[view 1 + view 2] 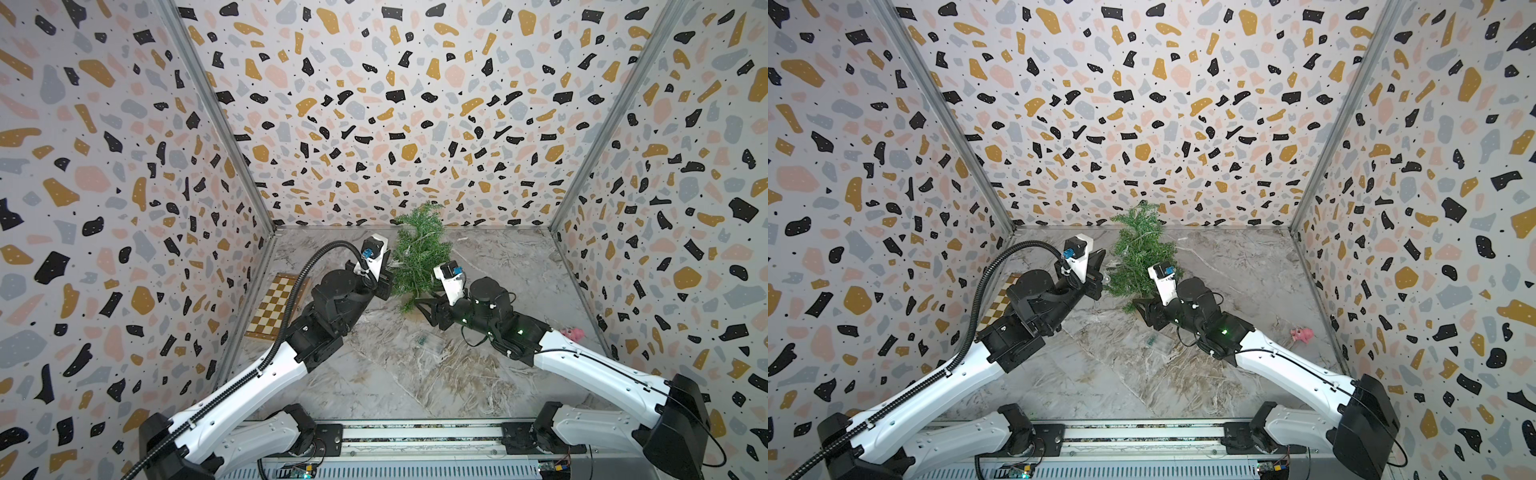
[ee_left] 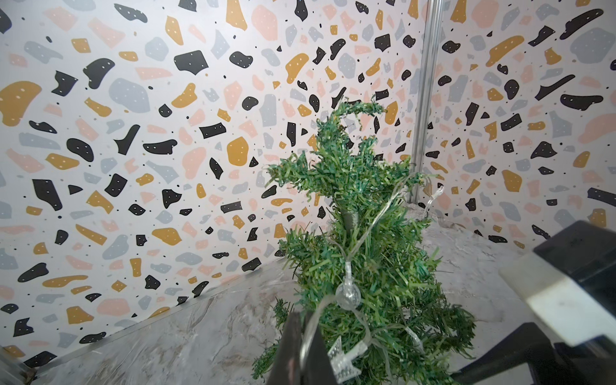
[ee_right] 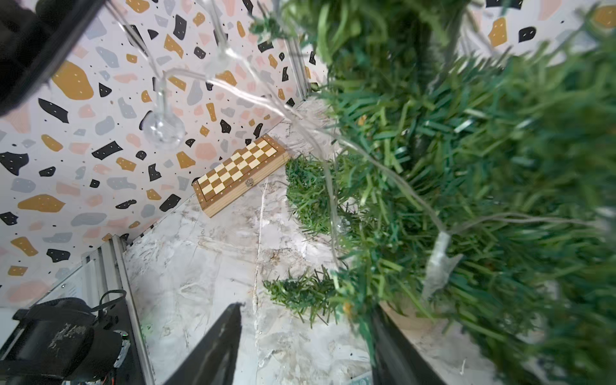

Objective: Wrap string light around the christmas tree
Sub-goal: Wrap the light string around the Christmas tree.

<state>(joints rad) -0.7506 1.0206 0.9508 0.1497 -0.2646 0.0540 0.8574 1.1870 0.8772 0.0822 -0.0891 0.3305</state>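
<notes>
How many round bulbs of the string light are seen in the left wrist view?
1. The bulb hangs on the string light against lower branches of the christmas tree, close to the left gripper. Others may hide among the needles.

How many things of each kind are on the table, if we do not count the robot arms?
christmas tree: 1
string light: 1
chessboard: 1
pink toy: 1
clear case: 1
Total: 5
</notes>
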